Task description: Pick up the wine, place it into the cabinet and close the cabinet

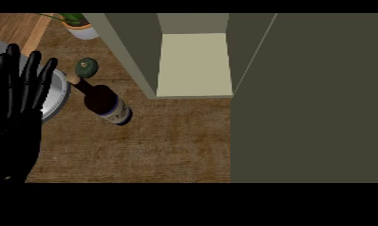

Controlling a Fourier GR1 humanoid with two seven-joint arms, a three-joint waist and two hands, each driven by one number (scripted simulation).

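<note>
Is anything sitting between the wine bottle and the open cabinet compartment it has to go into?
Nothing visible does. The wine bottle stands on the counter left of the open cabinet, with bare wood between them. The avocado sits behind the bottle, off that path.

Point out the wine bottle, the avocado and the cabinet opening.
wine bottle (105, 101), head view, on its dark body.
avocado (87, 67), head view, on its green top.
cabinet (193, 65), head view, on the pale inner floor of the open compartment.

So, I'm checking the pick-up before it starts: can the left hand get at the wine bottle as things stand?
Probably yes. The left hand rests open at the view's left, and a plate separates it from the wine bottle; the avocado stands near the neck.
</note>
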